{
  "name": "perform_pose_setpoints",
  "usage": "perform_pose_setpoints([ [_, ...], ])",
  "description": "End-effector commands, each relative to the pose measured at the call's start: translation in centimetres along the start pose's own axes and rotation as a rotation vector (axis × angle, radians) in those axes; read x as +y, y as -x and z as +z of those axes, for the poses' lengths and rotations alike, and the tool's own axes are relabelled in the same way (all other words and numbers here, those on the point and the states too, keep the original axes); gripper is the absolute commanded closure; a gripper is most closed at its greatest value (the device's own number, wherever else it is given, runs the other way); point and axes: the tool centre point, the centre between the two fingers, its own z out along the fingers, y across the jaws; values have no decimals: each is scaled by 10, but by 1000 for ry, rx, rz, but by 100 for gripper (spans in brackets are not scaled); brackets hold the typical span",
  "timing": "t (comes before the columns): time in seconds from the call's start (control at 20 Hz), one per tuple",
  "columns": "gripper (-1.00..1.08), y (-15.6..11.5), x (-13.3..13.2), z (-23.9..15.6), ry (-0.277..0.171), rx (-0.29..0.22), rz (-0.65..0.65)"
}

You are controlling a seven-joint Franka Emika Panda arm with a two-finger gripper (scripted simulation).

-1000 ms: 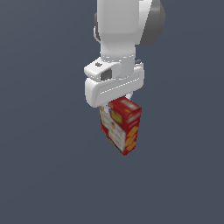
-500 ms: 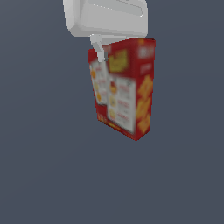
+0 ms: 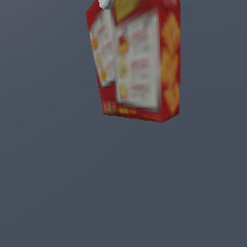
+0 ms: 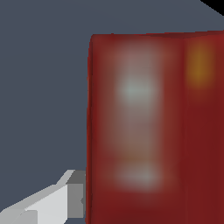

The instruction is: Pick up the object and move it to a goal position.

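Closest to the cam, the red cracker box (image 3: pixel 137 62) is filling the upper part of the exterior view, hanging upright w/ a slight tilt, top edge cut off by the frame, clear of anything below. Vs. half a sec ago it's looming much bigger and higher, and the white arm body has gone out of shot; only a bit of one finger (image 3: pixel 105 4) is showing at the box's top corner. In the wrist view a pale finger (image 4: pixel 65 199) is pressing against the box's side, so the pincer (image 4: pixel 83 201) is gripping the box, narrow, w/ the other finger hidden. Judging by that, pick-up is done and the carry toward the goal is under way; no goal marker is showing. Behind, the bench (image 3: pixel 120 193) is reading as plain dark grey-blue, flat, w/ nothing else visible.
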Motion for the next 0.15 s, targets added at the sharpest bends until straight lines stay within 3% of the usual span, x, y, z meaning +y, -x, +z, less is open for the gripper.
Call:
perform_pose_setpoints([
  [0.0, 108, -2, 2, -8, 5, 14, -5],
  [0.1, 108, -2, 2, -10, 6, 16, -6],
])
